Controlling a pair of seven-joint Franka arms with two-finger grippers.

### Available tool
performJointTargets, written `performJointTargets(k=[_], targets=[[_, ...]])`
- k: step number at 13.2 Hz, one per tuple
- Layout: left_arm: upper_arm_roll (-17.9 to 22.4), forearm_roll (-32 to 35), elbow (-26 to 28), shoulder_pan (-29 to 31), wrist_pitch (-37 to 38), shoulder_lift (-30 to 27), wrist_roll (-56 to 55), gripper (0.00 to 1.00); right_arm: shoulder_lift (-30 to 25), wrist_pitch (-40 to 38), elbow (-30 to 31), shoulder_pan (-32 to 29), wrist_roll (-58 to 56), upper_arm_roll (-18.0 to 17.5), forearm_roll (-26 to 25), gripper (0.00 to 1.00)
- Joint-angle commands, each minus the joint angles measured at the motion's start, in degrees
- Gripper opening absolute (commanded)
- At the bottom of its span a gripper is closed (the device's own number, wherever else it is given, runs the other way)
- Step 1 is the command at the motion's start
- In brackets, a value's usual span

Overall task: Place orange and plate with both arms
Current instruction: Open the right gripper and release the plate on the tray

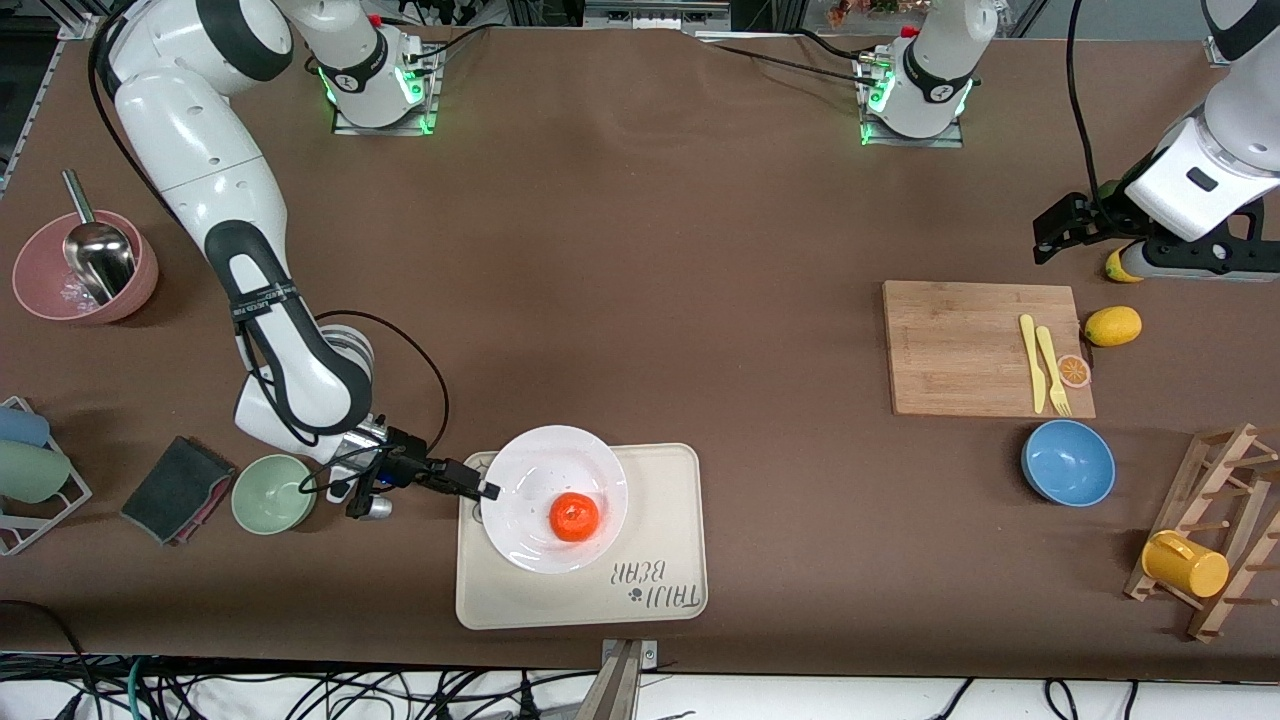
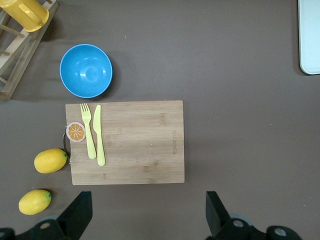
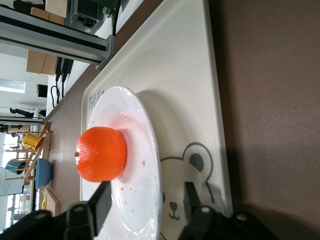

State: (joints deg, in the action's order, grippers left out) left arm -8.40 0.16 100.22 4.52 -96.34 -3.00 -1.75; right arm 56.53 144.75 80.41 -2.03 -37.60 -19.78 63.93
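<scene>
The white plate [image 1: 540, 460] lies on the cream bear-print tray [image 1: 660, 500], near the table's front edge. The orange [image 1: 574, 516] sits on the plate, a little off its middle. My right gripper [image 1: 478, 485] is low at the plate's rim on the side toward the right arm's end. In the right wrist view its jaws [image 3: 146, 195] stand open, one above the plate [image 3: 140, 125] close to the orange [image 3: 100, 153], one over the tray [image 3: 175, 65]. My left gripper [image 1: 1050, 235] hangs open and empty [image 2: 148, 205] over bare table beside the cutting board.
A wooden cutting board [image 1: 975, 345] carries a yellow knife, fork and an orange slice. Two lemons [image 1: 1113, 325] lie beside it. A blue bowl [image 1: 1068, 462] and a rack with a yellow mug [image 1: 1185, 563] stand nearby. A green bowl [image 1: 272, 493] sits next to the right gripper.
</scene>
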Motion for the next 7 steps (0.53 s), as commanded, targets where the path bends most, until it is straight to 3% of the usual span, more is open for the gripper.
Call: performJointTargets(k=[1,5,7], targets=[[-0.2,-1.1,-1.4,0.7,1.7,0.5,1.5,1.0,0.6,-0.3,-1.8,-0.2,-3.6,-0.1,0.5,1.0],[-0.2,-1.1,-1.3,0.8,1.9,0.5,1.5,1.0,-0.8,-0.4,-3.0,-0.5,-4.9,0.7,-0.5,1.0],[-0.2,-1.1,-1.3,0.9,1.9,0.5,1.5,1.0,-2.8,-1.2,-2.7,-1.7,-5.0,0.7,-6.2,1.0]])
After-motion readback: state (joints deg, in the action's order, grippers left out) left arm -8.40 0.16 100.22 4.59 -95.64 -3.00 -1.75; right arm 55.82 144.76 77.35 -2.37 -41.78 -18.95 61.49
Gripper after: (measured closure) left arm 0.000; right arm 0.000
